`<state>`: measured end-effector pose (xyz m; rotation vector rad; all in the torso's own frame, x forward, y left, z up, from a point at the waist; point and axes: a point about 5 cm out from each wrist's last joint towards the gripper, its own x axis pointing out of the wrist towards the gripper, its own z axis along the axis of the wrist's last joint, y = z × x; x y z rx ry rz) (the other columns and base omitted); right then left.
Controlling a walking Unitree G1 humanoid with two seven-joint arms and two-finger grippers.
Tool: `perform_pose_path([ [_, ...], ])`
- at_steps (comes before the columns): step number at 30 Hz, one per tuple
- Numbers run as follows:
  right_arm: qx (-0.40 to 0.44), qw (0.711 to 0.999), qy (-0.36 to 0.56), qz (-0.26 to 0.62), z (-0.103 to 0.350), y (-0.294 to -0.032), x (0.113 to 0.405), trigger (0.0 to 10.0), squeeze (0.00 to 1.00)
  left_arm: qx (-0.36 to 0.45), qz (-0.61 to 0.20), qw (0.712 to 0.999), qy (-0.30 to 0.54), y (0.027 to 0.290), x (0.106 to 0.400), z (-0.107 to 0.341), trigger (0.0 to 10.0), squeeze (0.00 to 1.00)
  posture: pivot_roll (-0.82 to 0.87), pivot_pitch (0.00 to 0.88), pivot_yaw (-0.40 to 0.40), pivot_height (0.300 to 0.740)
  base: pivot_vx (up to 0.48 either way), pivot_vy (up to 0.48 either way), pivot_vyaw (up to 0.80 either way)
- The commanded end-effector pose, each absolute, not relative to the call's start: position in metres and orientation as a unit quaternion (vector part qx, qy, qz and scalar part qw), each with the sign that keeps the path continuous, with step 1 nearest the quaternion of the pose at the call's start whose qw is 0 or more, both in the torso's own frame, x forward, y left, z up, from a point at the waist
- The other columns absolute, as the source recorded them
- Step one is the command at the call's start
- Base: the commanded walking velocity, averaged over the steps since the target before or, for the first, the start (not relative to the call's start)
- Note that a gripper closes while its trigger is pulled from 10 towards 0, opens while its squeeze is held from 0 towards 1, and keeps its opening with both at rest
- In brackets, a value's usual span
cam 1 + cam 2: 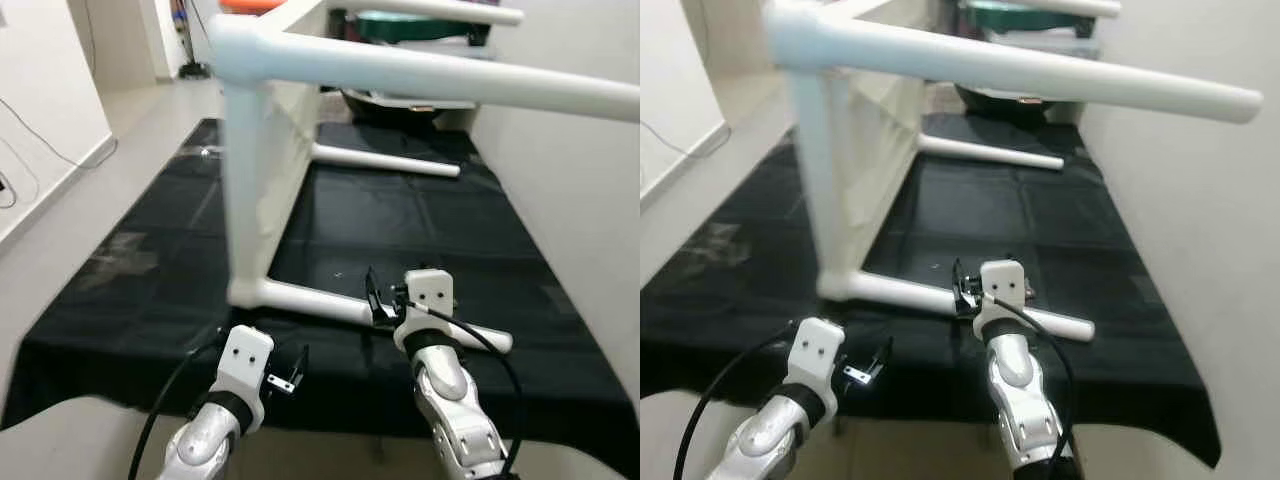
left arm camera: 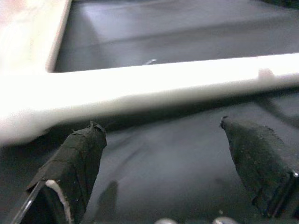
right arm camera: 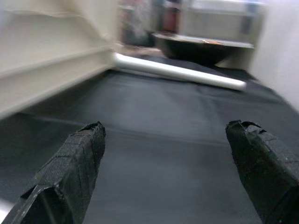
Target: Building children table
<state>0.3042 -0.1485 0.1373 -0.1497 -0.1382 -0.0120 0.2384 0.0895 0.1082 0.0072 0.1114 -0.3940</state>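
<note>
White table frame (image 1: 262, 150) lies on its side on the black mat (image 1: 400, 215); its nearest leg (image 1: 330, 305) rests just ahead of the left gripper (image 2: 173, 144) and beside the right gripper (image 3: 170, 154), both wide open, empty

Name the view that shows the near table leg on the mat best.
Left eye view: the leg lies whole on the black mat. The right eye view matches; the left wrist view shows a blurred stretch ahead of the left gripper.

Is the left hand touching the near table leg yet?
Apart. In the left wrist view the open fingers stop short of the white leg, with black mat showing between the tips and the leg.
</note>
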Motion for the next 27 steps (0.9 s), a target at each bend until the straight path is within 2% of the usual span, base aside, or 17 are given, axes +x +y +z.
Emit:
perform_pose_path([
  [1,-0.082,0.993,-0.080,-0.008,0.139,-0.144,0.303,10.0,0.00,0.008,-0.191,0.980,0.055,0.095,0.237,0.107,10.0,0.00,0.07,0.062,-0.034,0.740,0.000,0.000,0.00],
  [3,-0.146,0.983,-0.106,-0.019,0.147,-0.139,0.303,10.0,0.00,0.007,-0.185,0.982,0.035,0.096,0.238,0.113,10.0,0.00,0.06,0.059,-0.030,0.740,0.000,0.000,0.00],
  [4,-0.146,0.983,-0.106,-0.019,0.147,-0.139,0.303,10.0,0.00,0.007,-0.185,0.982,0.035,0.096,0.238,0.113,10.0,0.00,0.06,0.059,-0.030,0.740,0.000,0.000,0.00],
  [5,-0.192,0.972,-0.133,-0.027,0.155,-0.133,0.300,10.0,0.00,0.009,-0.175,0.984,0.007,0.097,0.242,0.124,10.0,0.00,0.06,0.059,-0.032,0.740,0.000,0.000,0.00],
  [8,-0.199,0.969,-0.143,-0.027,0.157,-0.131,0.299,10.0,0.00,0.010,-0.171,0.985,-0.004,0.097,0.244,0.128,10.0,0.00,0.06,0.059,-0.032,0.740,0.000,0.000,0.00],
  [10,-0.258,0.947,-0.181,-0.064,0.169,-0.134,0.296,10.0,0.00,0.006,-0.158,0.987,-0.026,0.102,0.253,0.136,10.0,0.00,0.06,0.062,-0.033,0.740,0.000,0.000,0.00],
  [11,-0.258,0.947,-0.181,-0.064,0.169,-0.134,0.296,10.0,0.00,0.006,-0.158,0.987,-0.026,0.102,0.253,0.136,10.0,0.00,0.06,0.062,-0.033,0.740,0.000,0.000,0.00],
  [13,-0.342,0.905,-0.212,-0.135,0.182,-0.143,0.294,10.0,0.00,0.010,-0.151,0.987,-0.047,0.110,0.266,0.146,10.0,0.00,0.06,0.066,-0.030,0.740,0.000,0.000,0.00],
  [14,-0.342,0.905,-0.212,-0.135,0.182,-0.143,0.294,10.0,0.00,0.010,-0.151,0.987,-0.047,0.110,0.266,0.146,10.0,0.00,0.06,0.066,-0.030,0.740,0.000,0.000,0.00],
  [15,-0.358,0.893,-0.224,-0.157,0.186,-0.146,0.293,10.0,0.00,0.012,-0.148,0.988,-0.051,0.113,0.270,0.149,10.0,0.00,0.06,0.066,-0.029,0.740,0.000,0.000,0.00],
  [16,-0.358,0.893,-0.224,-0.157,0.186,-0.146,0.293,10.0,0.00,0.012,-0.148,0.988,-0.051,0.113,0.270,0.149,10.0,0.00,0.06,0.066,-0.029,0.740,0.000,0.000,0.00],
  [17,-0.376,0.876,-0.235,-0.190,0.191,-0.150,0.292,10.0,0.00,0.020,-0.146,0.987,-0.057,0.116,0.276,0.153,10.0,0.00,0.06,0.066,-0.029,0.740,0.000,0.000,0.00],
  [18,-0.376,0.876,-0.235,-0.190,0.191,-0.150,0.292,10.0,0.00,0.020,-0.146,0.987,-0.057,0.116,0.276,0.153,10.0,0.00,0.06,0.066,-0.029,0.740,0.000,0.000,0.00],
  [19,-0.393,0.853,-0.253,-0.234,0.197,-0.153,0.289,10.0,0.00,0.024,-0.146,0.987,-0.065,0.119,0.282,0.157,10.0,0.00,0.06,0.070,-0.022,0.740,0.000,0.000,0.00],
  [22,-0.396,0.837,-0.259,-0.276,0.203,-0.155,0.286,10.0,0.00,0.028,-0.145,0.987,-0.071,0.121,0.289,0.161,10.0,0.00,0.06,0.070,-0.021,0.740,0.000,0.000,0.00],
  [23,-0.406,0.800,-0.295,-0.328,0.220,-0.152,0.282,10.0,0.00,0.038,-0.138,0.986,-0.082,0.127,0.303,0.168,10.0,0.00,0.06,0.075,-0.013,0.740,0.000,0.000,0.00],
  [27,-0.413,0.778,-0.329,-0.343,0.235,-0.146,0.281,10.0,0.00,0.042,-0.133,0.987,-0.086,0.131,0.312,0.171,10.0,0.00,0.06,0.078,-0.010,0.740,0.000,0.000,0.00],
])
